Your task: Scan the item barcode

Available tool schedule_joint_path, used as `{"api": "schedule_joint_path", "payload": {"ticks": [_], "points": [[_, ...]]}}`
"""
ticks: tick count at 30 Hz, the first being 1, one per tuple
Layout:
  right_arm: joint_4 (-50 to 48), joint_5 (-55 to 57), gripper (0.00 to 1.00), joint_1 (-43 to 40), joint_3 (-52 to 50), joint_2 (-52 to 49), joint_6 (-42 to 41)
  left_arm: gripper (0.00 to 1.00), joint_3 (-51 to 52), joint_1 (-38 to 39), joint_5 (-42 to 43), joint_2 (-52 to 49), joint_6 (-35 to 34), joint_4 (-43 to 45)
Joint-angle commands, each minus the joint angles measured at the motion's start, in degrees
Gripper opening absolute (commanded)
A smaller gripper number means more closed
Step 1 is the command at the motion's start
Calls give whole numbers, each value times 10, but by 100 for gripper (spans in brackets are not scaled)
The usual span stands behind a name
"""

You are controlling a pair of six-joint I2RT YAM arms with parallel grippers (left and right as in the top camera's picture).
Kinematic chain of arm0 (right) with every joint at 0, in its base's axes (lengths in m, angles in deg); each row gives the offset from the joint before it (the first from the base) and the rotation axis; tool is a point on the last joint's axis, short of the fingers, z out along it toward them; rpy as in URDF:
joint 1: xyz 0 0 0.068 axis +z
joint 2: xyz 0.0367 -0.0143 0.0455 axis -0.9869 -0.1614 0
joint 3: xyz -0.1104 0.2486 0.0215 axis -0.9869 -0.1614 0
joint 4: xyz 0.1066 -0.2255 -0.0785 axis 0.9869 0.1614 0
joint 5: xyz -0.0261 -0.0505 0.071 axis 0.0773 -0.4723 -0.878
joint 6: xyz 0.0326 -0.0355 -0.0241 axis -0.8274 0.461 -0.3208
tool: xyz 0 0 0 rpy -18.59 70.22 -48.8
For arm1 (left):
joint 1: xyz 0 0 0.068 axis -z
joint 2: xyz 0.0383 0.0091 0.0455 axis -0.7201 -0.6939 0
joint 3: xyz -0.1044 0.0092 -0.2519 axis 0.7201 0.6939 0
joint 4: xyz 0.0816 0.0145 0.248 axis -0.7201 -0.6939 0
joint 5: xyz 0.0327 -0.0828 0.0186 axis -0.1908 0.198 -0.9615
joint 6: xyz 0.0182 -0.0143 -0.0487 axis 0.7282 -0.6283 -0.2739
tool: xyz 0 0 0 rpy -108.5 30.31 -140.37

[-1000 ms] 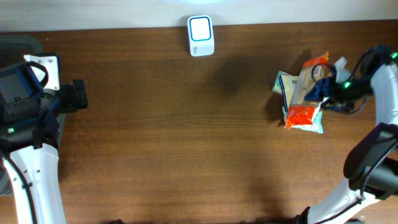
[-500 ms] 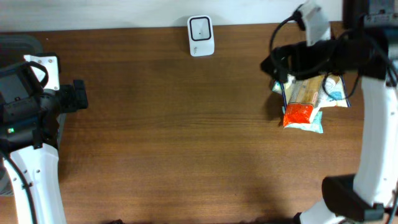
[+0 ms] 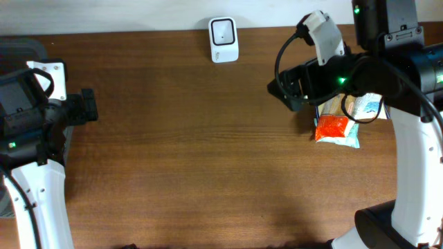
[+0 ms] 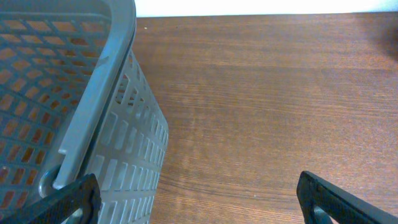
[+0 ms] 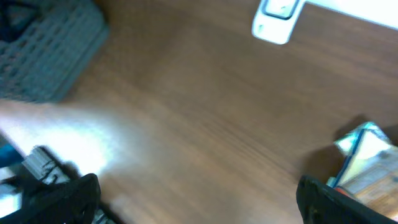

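1. Overhead: the snack packet point(image 3: 336, 128) lies flat on the table point(image 3: 208, 159) out at 3 o'clock, partly covered by the right arm. The scanner point(image 3: 223, 40) stands at 12 o'clock by the far edge, well apart from the packet. The right gripper point(image 3: 280, 90) hovers at the packet's 10 o'clock and looks clear of it. The left gripper point(image 3: 88, 107) is parked at 9 o'clock beside the grey basket point(image 3: 14, 47).

2. Left wrist: the left gripper is released, its fingers spread wide with the basket's side by the left finger and bare wood across the rest of the gap. The basket fills the view from 9 to 11 o'clock. The packet is not in this view.

3. Right wrist: this view is blurred, but the right gripper point(image 5: 199, 202) is released too, with its fingertips far apart and nothing between them. One corner of the packet shows at 4 o'clock, and the scanner is at 1 o'clock.

4. Handling, as I judge it: the packet looks like a light pouch of thin printed film, soft, crinkly and probably slick. It should buckle rather than resist, so a hard squeeze across the middle could crush what is inside. I would pinch a sealed end seam or a long edge, leaving the printed faces uncovered. I cannot see which face carries the barcode.
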Motion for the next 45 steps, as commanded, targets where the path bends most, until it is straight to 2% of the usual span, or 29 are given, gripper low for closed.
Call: {"api": "schedule_joint_path", "payload": {"ticks": [1,5,8,12,14,15,16,22,24,28,30,36,45], "points": [[-46,83,99,15,5,2,-5,99,-6,-2,6,1,9,1],[-164,141,99,45,-36,19,-2,99,-6,-2,6,1,9,1],[-278,145,99,45,-140,66,-2,99,-6,-2,6,1,9,1],[-514,145,99,43,-440,226,46,99,-6,-2,6,1,9,1],[-582,140,99,32,-538,283,45,99,-6,-2,6,1,9,1],[-668,136,99,14,-658,352,45,99,-6,-2,6,1,9,1],[-714,136,99,3,-726,393,45,99,-6,-2,6,1,9,1],[-982,136,99,-60,-1122,663,45,99,-6,-2,6,1,9,1],[-1025,136,99,-75,-1227,751,45,99,-6,-2,6,1,9,1],[-1053,136,99,-84,-1378,895,45,99,-6,-2,6,1,9,1],[-1053,138,99,-84,-1408,925,45,99,-6,-2,6,1,9,1],[-923,151,99,-84,-1414,990,45,99,-6,-2,6,1,9,0],[-924,151,99,-84,-1414,990,45,99,-6,-2,6,1,9,0]]}}
